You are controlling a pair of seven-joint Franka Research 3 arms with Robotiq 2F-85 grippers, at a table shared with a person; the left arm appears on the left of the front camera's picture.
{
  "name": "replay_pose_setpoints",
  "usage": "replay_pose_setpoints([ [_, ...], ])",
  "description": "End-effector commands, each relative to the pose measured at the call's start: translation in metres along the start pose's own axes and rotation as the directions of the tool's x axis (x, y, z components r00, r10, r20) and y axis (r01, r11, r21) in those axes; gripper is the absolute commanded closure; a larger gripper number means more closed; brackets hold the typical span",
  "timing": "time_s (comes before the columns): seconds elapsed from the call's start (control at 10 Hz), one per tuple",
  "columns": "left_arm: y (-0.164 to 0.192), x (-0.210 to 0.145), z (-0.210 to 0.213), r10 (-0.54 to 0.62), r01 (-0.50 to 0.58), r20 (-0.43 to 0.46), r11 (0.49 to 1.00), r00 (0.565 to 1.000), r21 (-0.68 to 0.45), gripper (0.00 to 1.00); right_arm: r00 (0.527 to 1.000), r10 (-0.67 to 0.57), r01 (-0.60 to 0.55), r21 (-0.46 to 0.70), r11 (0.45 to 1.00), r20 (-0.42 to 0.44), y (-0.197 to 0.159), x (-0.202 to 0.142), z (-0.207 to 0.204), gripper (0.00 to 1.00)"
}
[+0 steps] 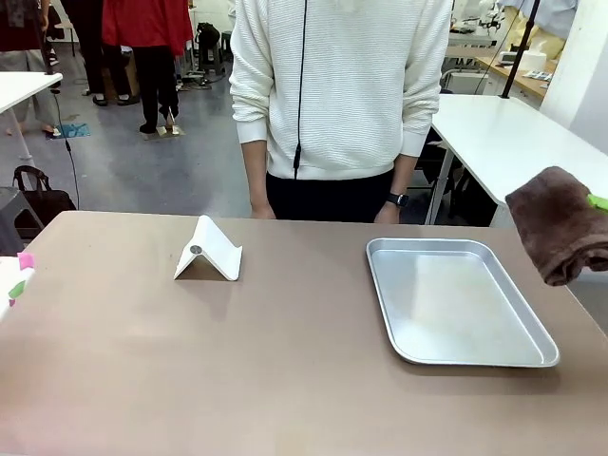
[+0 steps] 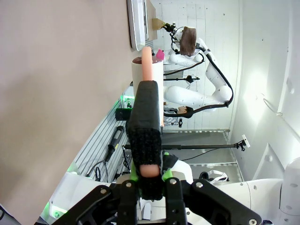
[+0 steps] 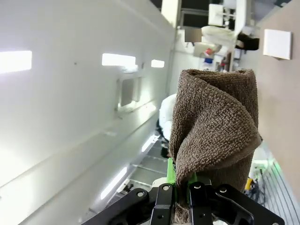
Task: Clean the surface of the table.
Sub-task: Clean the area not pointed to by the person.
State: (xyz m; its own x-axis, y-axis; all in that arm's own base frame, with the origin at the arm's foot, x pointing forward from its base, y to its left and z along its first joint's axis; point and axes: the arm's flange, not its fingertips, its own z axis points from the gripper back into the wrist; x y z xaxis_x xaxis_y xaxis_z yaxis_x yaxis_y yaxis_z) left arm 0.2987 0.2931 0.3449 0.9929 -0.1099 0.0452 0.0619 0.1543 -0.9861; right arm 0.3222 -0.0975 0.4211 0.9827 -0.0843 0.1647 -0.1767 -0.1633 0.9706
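Clenching the right gripper (image 3: 182, 182) on a thick brown terry-cloth towel (image 3: 213, 136), bunched and folded into a soft, nubbly roll rising above the green pads. Holding that towel in the air by the right edge of the large taupe-brown matte table (image 1: 237, 380), right of and apart from the shallow silver metal tray (image 1: 475, 364) with rounded corners and a raised rim. Clamping the left gripper (image 2: 149, 174) tight on a black rough-textured grip (image 2: 145, 117) with a smooth peach-coloured rod through it, beside the tabletop's edge. Noting a white folded angular stand (image 1: 209, 252) sitting left of centre on the plain tabletop, well apart from the tray. Facing a person in a white ribbed sweater (image 1: 342, 95) standing at the far edge, both hands down against it.
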Motion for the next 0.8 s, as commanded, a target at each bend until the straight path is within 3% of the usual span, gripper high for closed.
replay_pose_setpoints([
  [0.0,-0.0042,-0.0039,0.0008,-0.002,0.001,-0.005,1.000,1.000,-0.010,0.80,0.999,-0.031,0.033,-0.044,0.998,0.039,-0.0037,0.0014,-0.0073,0.91],
  [0.1,-0.0042,-0.0039,0.0008,-0.002,0.001,-0.005,1.000,1.000,-0.010,0.80,1.000,0.000,0.000,0.000,1.000,0.000,0.0000,0.0000,0.0000,0.91],
  [0.7,-0.0042,-0.0039,0.0008,-0.002,0.001,-0.005,1.000,1.000,-0.010,0.80,1.000,0.000,0.000,0.000,1.000,0.000,0.0000,0.0000,0.0000,0.91],
])
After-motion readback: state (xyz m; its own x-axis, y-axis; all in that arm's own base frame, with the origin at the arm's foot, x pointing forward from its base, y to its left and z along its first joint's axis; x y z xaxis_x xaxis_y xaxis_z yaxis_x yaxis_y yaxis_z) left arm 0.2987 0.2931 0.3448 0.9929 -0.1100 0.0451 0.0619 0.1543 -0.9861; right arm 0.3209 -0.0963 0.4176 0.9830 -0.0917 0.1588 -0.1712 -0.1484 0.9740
